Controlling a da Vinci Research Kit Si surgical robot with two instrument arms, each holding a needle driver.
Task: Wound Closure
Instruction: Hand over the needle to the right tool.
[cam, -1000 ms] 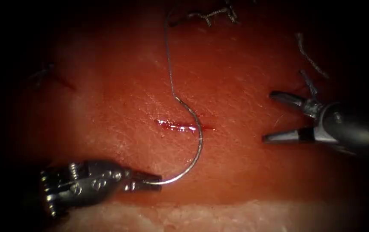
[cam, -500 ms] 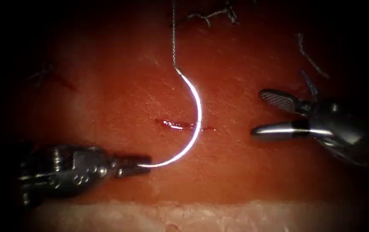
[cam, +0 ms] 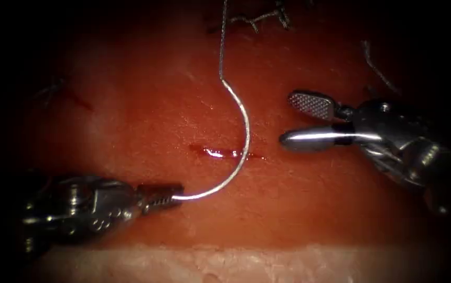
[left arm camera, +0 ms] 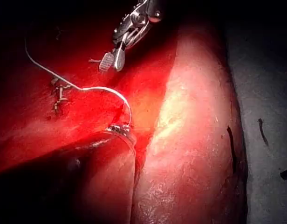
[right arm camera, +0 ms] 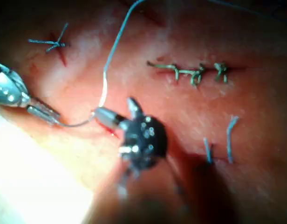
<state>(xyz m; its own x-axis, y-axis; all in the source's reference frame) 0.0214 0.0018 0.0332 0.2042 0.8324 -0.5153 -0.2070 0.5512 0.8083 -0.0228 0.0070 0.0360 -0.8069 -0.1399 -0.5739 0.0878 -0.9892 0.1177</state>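
The left tool (cam: 178, 192) comes in from the lower left, its jaws shut on one end of the curved needle (cam: 245, 137). The needle arcs up across the right end of the short cut (cam: 224, 153) and is free of the tissue (cam: 147, 120). From its upper end the thread (cam: 221, 47) rises out of view. On the right of the cut, the right tool (cam: 288, 119) stands open and empty beside the needle's curve. The left wrist view has the needle (left arm camera: 113, 90), the thread (left arm camera: 45, 67) and the right tool (left arm camera: 111, 60). The right tool (right arm camera: 118, 111) hovers close to the needle (right arm camera: 103, 95).
An older stitched cut with knots (cam: 257, 18) lies at the back, and it shows again as a stitched line (right arm camera: 194, 72). Cut thread ends (cam: 375, 65) lie at the right. The tissue's pale front edge (cam: 246, 264) runs below the tools.
The right tool has moved left toward the needle, jaws still open. The left tool has lifted and turned the needle, so its thread end now stands higher.
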